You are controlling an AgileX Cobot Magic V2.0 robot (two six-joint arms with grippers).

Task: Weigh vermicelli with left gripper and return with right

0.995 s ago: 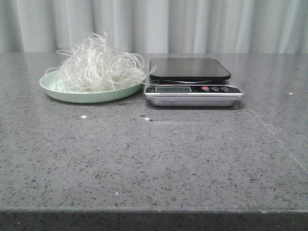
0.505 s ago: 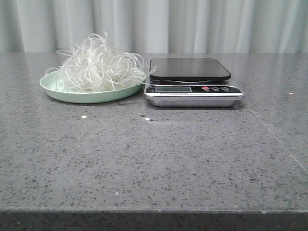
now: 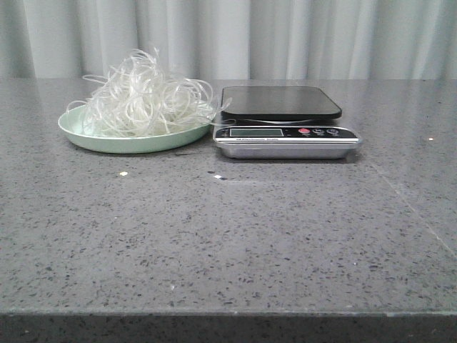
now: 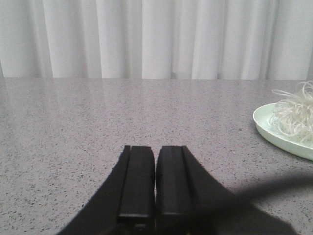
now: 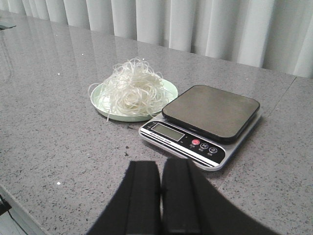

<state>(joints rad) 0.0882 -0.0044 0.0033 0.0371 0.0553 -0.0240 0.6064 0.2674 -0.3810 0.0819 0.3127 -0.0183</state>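
Observation:
The vermicelli (image 3: 145, 96), a fluffy tangle of whitish strands, lies on a pale green plate (image 3: 107, 139) at the back left of the table. It also shows in the right wrist view (image 5: 133, 89) and partly in the left wrist view (image 4: 296, 111). A silver kitchen scale (image 3: 285, 121) with a dark platform stands right beside the plate, its platform bare. My left gripper (image 4: 155, 154) is shut and empty, low over the table well to the left of the plate. My right gripper (image 5: 160, 169) is shut and empty, near the scale's front edge (image 5: 186, 149). Neither gripper shows in the front view.
The grey speckled table (image 3: 228, 236) stretches to a front edge. Pale curtains (image 3: 250, 36) hang behind. A few small white specks (image 3: 123, 174) lie on the table in front of the plate.

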